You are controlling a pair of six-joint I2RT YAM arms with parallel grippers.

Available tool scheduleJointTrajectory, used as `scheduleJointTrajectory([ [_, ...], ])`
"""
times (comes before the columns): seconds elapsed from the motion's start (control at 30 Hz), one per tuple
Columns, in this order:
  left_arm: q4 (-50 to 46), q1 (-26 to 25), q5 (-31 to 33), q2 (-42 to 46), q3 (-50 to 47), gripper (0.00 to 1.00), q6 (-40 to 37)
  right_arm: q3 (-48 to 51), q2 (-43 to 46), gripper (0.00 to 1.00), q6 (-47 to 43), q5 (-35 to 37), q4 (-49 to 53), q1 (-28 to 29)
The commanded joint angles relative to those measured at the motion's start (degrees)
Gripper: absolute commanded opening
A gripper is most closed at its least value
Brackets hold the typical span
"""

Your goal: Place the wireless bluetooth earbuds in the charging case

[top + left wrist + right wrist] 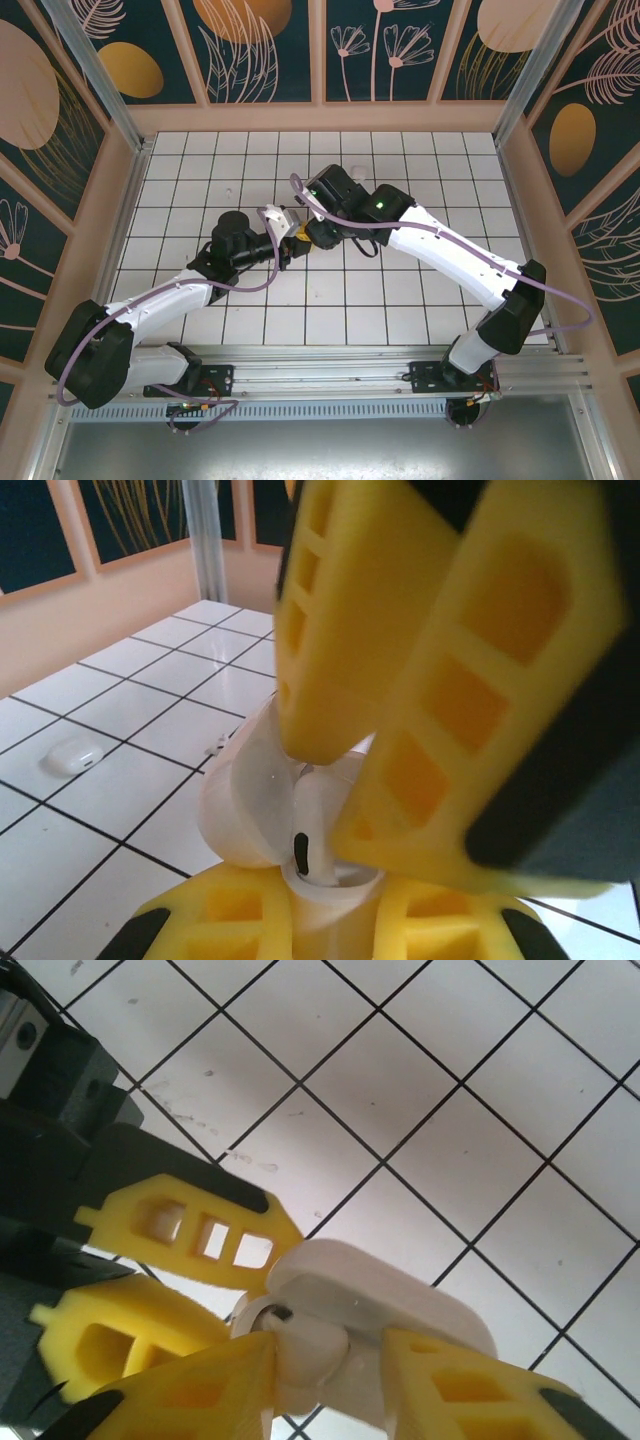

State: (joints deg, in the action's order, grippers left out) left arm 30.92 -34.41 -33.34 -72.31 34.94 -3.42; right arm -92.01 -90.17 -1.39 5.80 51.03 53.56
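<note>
The white charging case [245, 810] is held above the tiled floor with its lid [390, 1280] open. My left gripper [330, 905] is shut on the case body. One white earbud [312, 845] with a dark slot stands in a case socket. My right gripper [330, 1385] comes down over it. Its yellow fingers [470, 680] straddle the earbud [310, 1345], one pad touching it and the other standing off with a gap, so it is open. A second earbud [72, 755] lies on the floor to the left. From above, both grippers meet at the case [273, 216].
The white tiled floor [420, 180] is boxed in by low peach walls [330, 118] with metal posts at the corners. A tiny white speck [215, 746] lies on a tile near the case. The left gripper's fingers [190, 1230] crowd the space beside the right gripper.
</note>
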Motion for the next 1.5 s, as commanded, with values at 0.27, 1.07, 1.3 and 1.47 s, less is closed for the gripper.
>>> scheduleJointTrajectory([
  [0.27, 3.3, -0.2, -3.1, 0.2, 2.1, 0.0, -1.3, -0.5, 3.0, 0.39, -1.0, -0.1, -2.6, 0.5],
  [1.07, 3.9, -0.3, -4.4, 0.4, 2.1, 0.0, -0.3, 9.8, 11.0, 0.3, 10.5, -30.7, -9.9, -11.3],
  [1.3, 3.8, -0.2, -4.8, 0.5, 2.1, 0.0, -0.3, 9.3, 8.8, 0.3, 11.5, -30.7, -8.6, -11.3],
  [1.47, 3.4, -0.3, -5.1, 0.8, 2.1, 0.0, -0.6, 8.6, 6.8, 0.3, 11.4, -29.8, -6.9, -11.3],
])
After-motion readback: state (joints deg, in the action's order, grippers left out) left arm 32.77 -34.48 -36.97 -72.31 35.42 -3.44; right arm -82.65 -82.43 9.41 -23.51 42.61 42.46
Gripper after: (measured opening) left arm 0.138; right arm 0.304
